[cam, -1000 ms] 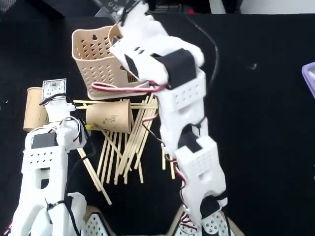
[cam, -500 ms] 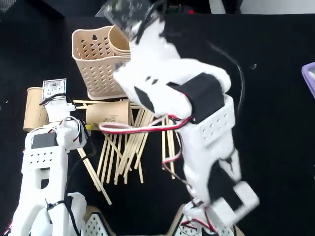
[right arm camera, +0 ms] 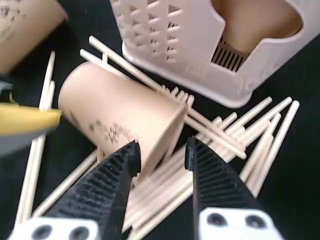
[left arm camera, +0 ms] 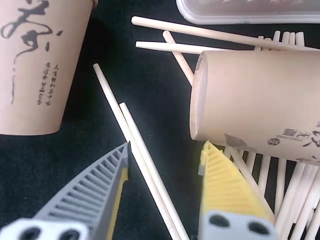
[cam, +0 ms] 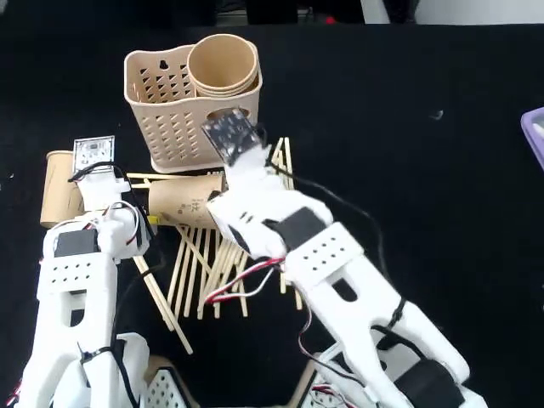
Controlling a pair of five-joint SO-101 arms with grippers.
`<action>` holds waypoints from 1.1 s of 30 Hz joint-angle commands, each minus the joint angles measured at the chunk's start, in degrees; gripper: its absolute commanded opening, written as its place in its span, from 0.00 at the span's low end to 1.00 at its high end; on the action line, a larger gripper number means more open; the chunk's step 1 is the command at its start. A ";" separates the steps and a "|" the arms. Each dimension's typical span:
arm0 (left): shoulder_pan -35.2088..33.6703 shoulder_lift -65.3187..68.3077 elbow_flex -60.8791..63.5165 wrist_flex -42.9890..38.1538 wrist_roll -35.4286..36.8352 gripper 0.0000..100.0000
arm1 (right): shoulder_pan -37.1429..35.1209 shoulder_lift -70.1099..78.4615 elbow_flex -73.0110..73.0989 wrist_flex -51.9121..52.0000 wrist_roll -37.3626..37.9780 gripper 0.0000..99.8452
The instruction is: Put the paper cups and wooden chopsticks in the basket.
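The beige basket [cam: 174, 110] [right arm camera: 170, 35] stands at the back with stacked paper cups [cam: 223, 64] in it. One paper cup [cam: 185, 201] [left arm camera: 260, 105] [right arm camera: 120, 115] lies on its side across the wooden chopsticks [cam: 212, 263] [right arm camera: 220, 130] [left arm camera: 150, 170]. Another cup [cam: 58, 187] [left arm camera: 42, 65] lies at the far left. My right gripper [right arm camera: 163, 144] is open, just above the lying cup's wide end. My left gripper [left arm camera: 165, 147] is open too, low over chopsticks between the two lying cups, holding nothing.
A purple object [cam: 534, 132] sits at the table's right edge. The right arm [cam: 340, 280] stretches diagonally over part of the chopstick pile. The left arm's yellow finger [right arm camera: 30, 121] shows close beside the lying cup. Black cloth [cam: 425, 170] lies bare to the right.
The right arm swung down from over the basket to the lying cup, uncovering the stacked cups in the basket. The left arm has stayed still.
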 commanded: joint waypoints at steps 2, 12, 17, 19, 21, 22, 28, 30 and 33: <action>0.48 -1.23 -0.48 -0.09 0.00 0.23 | -1.23 1.80 -0.22 -5.27 -3.25 0.19; 0.48 -1.23 -0.48 -0.09 -0.18 0.23 | -2.29 15.43 -7.08 -4.92 -10.29 0.27; 0.48 -1.23 -0.48 -0.09 -0.26 0.23 | -5.54 15.69 -7.08 -3.43 -8.62 0.16; 0.48 -1.23 -0.48 -0.09 -0.26 0.23 | -6.59 15.60 -7.08 -3.08 -4.66 0.09; 0.48 -1.23 -0.48 -0.09 -0.26 0.23 | -7.30 15.60 -7.08 -2.99 0.18 0.04; 0.48 -1.23 -0.48 -0.09 -0.26 0.23 | -7.47 15.52 -7.08 -2.90 2.29 0.02; 0.48 -1.23 -0.48 -0.09 -0.26 0.23 | -7.12 8.48 -6.55 0.79 7.82 0.01; 0.48 -1.23 -0.48 -0.09 -0.26 0.23 | -7.12 3.91 -6.46 3.16 9.14 0.01; 0.48 -1.23 -0.48 -0.09 -0.26 0.23 | -7.03 -3.21 -6.37 7.47 12.13 0.01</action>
